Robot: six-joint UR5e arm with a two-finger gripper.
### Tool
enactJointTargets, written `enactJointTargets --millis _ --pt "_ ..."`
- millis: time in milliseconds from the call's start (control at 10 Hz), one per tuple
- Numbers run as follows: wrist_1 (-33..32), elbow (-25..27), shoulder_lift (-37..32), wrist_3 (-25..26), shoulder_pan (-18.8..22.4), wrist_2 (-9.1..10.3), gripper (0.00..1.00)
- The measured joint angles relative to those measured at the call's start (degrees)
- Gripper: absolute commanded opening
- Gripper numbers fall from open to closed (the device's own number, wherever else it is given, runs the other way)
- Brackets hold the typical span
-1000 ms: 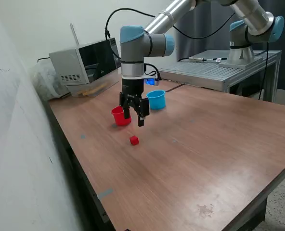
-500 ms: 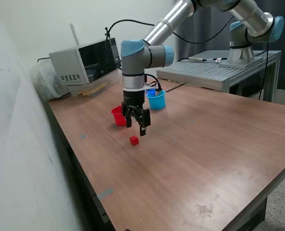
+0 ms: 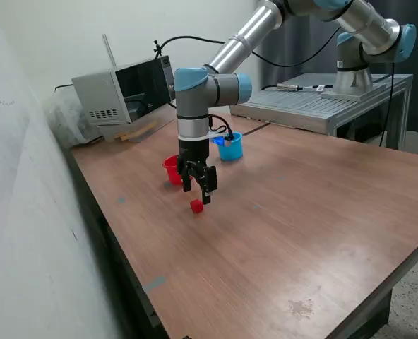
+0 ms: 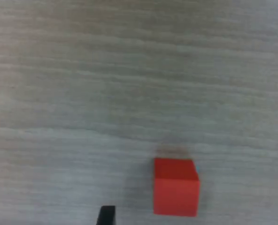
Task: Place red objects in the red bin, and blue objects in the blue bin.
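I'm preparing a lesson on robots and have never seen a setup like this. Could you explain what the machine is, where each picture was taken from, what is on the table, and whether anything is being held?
The machine is a jointed robot arm ending in a two-finger pincer. One picture comes from a camera off to the side; the other comes from a camera on the arm's wrist, looking down at the wooden table. On the table lie a small red cube, a red cup and a light-blue cup behind the arm. The pincer is open and holds nothing; it hangs just above the cube. In the wrist view the cube sits between the two dark fingertips.
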Motion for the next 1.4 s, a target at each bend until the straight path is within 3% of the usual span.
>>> enactJointTargets --millis 300,400,1400 --pt "-0.24 0.01 0.1 0.0 -0.94 0.0 1.0" --pt "-0.26 0.23 0.11 0.0 -1.07 0.02 0.0" --pt "-0.27 1.24 0.03 -0.07 -1.08 0.06 0.0"
